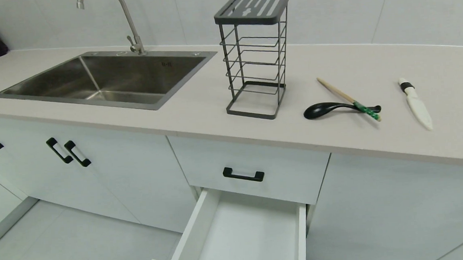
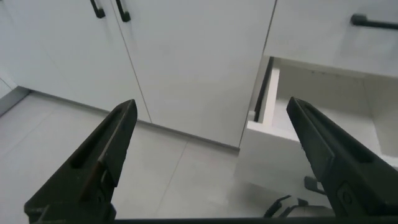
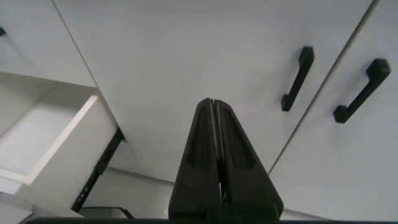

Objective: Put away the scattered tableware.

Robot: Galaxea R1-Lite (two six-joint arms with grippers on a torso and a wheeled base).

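The black spoon [image 1: 326,110], chopsticks [image 1: 348,98] and white knife [image 1: 416,103] are lying on the table [image 1: 331,59], right of the wire rack [image 1: 255,56]. All are looking light, stiff and slick, so pinching mid-handle seems best. The left gripper [image 2: 210,106] is hanging spread wide, the right gripper [image 3: 212,102] pressed together, both by the pulled-out drawer [image 1: 191,223].
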